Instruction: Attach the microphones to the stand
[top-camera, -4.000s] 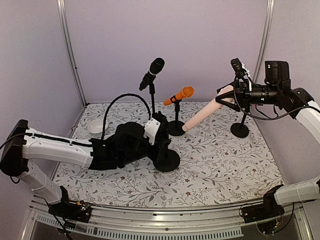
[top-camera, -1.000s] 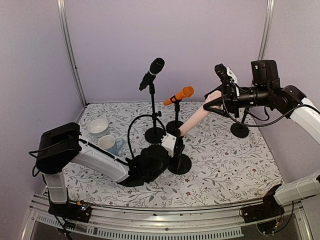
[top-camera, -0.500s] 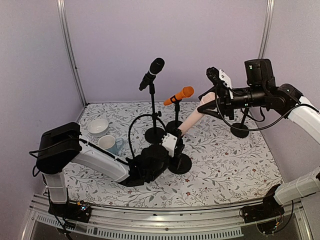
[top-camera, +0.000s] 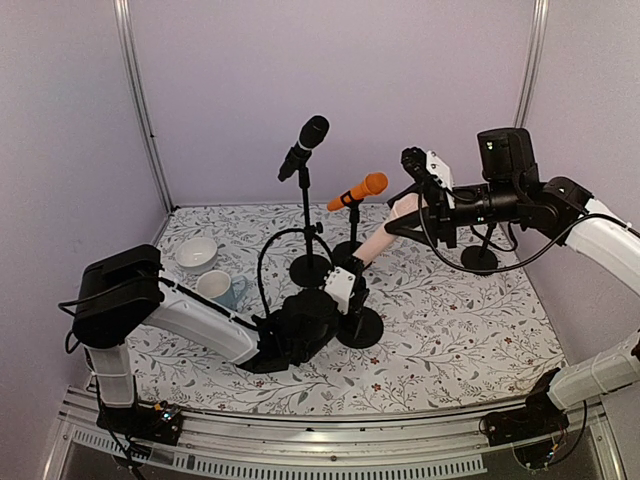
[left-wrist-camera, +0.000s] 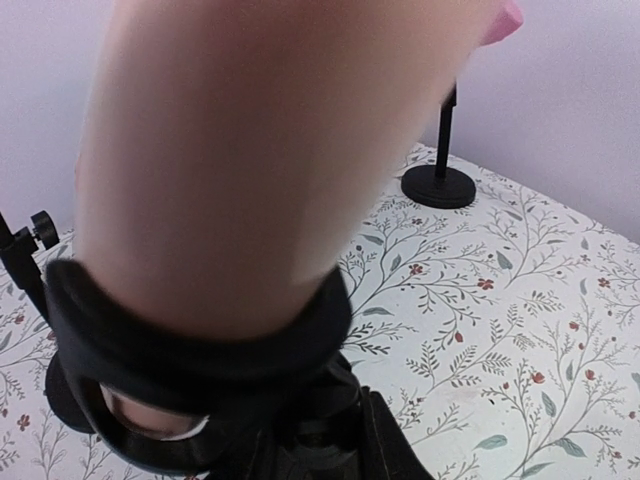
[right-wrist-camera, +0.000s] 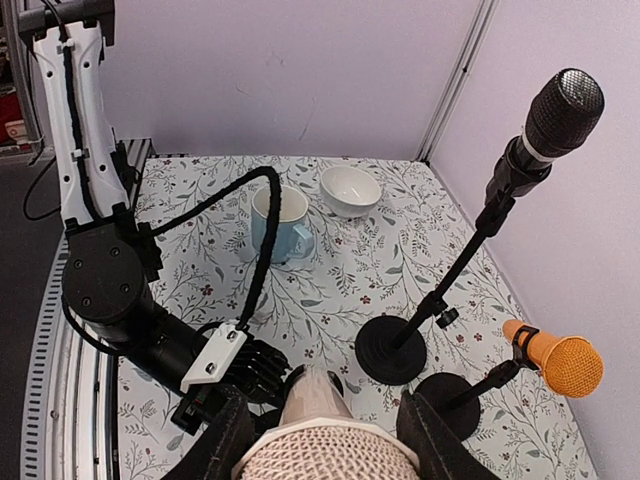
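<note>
Your left arm (top-camera: 190, 318): white tubular shells, black joint housings, a black cable (top-camera: 263, 262) arching off the wrist. Right arm (top-camera: 612, 235) matches; right gripper (right-wrist-camera: 325, 440) has matte black fingers (right-wrist-camera: 222, 440).

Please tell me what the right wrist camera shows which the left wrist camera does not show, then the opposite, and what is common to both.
Only the right wrist view shows the black microphone, the orange microphone, the mug and the white bowl. Only the left wrist view clearly shows the black clip ring around the shaft of the beige microphone. Both show that beige microphone and the floral tablecloth.
</note>
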